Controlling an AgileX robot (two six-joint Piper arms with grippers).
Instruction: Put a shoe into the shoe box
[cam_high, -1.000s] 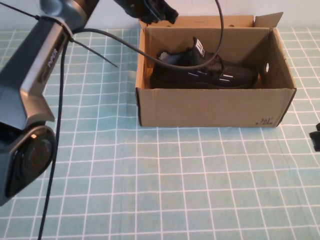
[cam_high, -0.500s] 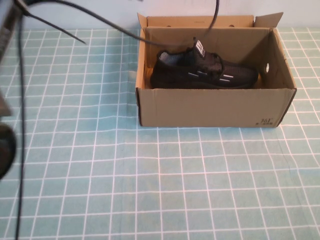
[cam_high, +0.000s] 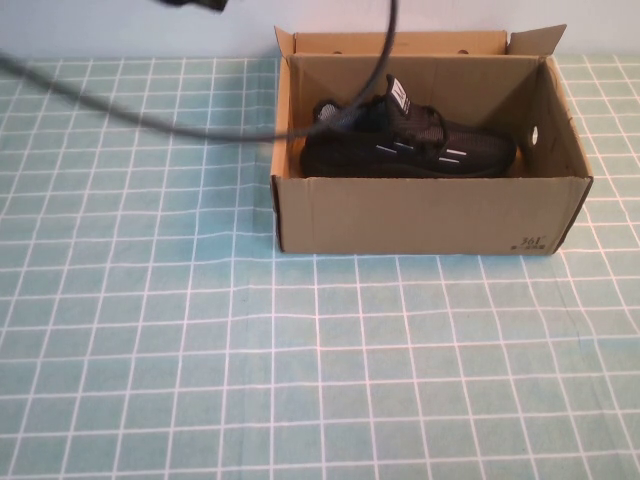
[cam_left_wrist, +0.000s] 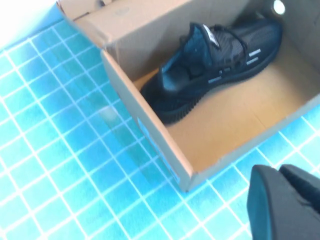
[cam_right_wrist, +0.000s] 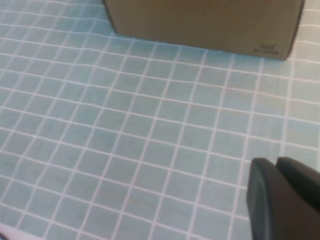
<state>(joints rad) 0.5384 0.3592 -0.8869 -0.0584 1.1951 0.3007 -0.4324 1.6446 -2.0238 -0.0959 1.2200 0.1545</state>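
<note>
The black knit shoe (cam_high: 408, 143) lies on its sole inside the brown cardboard shoe box (cam_high: 430, 213), toe toward the right end wall with the round hole. It also shows in the left wrist view (cam_left_wrist: 212, 65), inside the box (cam_left_wrist: 150, 135). My left gripper (cam_left_wrist: 277, 172) is shut and empty, high above the table beside the box's near-left corner. In the high view only a dark bit of the left arm (cam_high: 192, 5) shows at the top edge. My right gripper (cam_right_wrist: 275, 165) is shut and empty, above the mat in front of the box (cam_right_wrist: 200, 20).
A black cable (cam_high: 150, 122) hangs from the left arm across the mat and over the box's left end. The teal checked mat (cam_high: 300, 370) covers the table.
My left arm has lifted up and away from the box, almost out of the high view. The right gripper's tip at the right edge has left that view. The shoe has not moved.
</note>
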